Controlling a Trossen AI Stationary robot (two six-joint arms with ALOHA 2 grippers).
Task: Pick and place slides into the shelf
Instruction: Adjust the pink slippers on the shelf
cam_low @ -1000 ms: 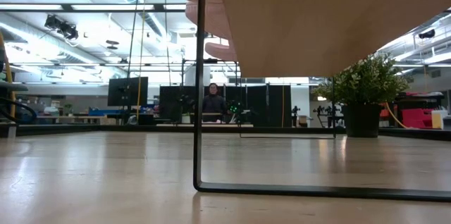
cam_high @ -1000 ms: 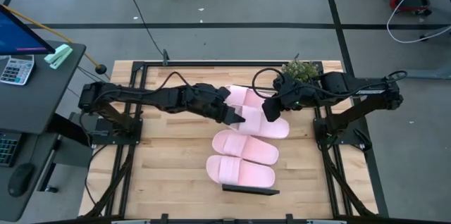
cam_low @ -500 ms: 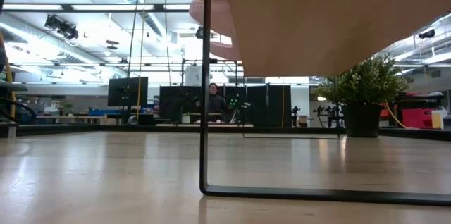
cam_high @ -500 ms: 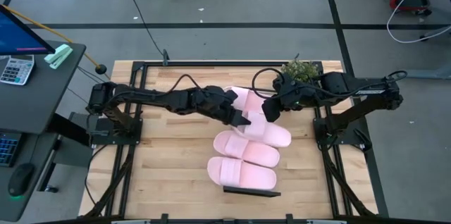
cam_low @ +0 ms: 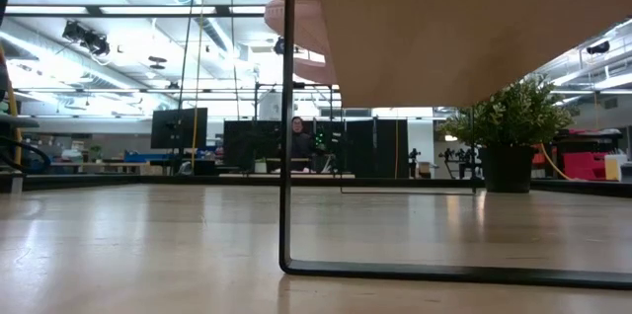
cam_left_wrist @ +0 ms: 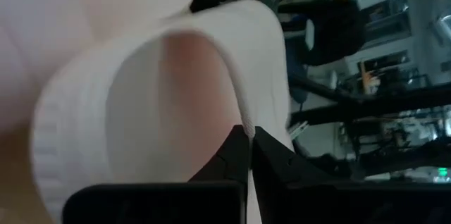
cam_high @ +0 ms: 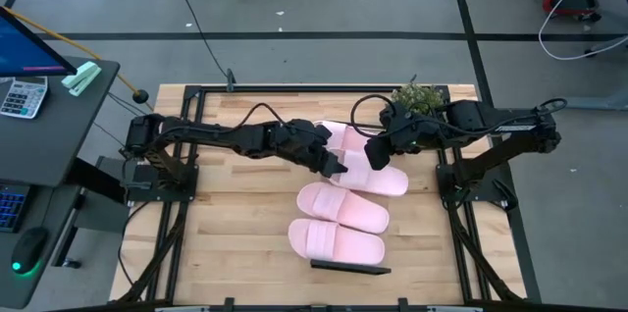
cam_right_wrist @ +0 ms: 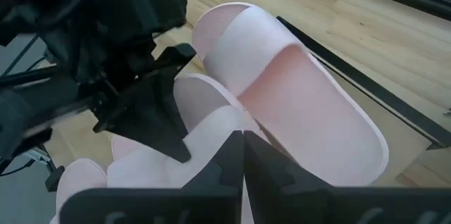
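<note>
- High view: four pink slides (cam_high: 340, 209) lie in a row running from table centre toward 5 o'clock, resting on the shelf (cam_high: 349, 267), whose black frame edge shows past the nearest slide. Left gripper (cam_high: 332, 163) sits on the slide third from the front (cam_high: 385, 181), right gripper hovers above it; plant (cam_high: 416, 96) at 1 o'clock.
- Low view: shelf panel (cam_low: 464, 28) fills the top at 1 o'clock, a thin black leg (cam_low: 287, 117) below it; no gripper seen. A person (cam_low: 298, 143) far off in the room.
- Left wrist view: jaws pinched shut on the thin edge of a slide strap (cam_left_wrist: 243, 76).
- Right wrist view: own fingers (cam_right_wrist: 229, 155) closed, apparently empty, above the near slide; another slide (cam_right_wrist: 296, 104) beyond, left gripper (cam_right_wrist: 151, 122) at 9 o'clock.
- Handling, judged: foam looks light, soft, squashy, not fragile; the strap flexes, so pinch the strap rim or sole edge.
</note>
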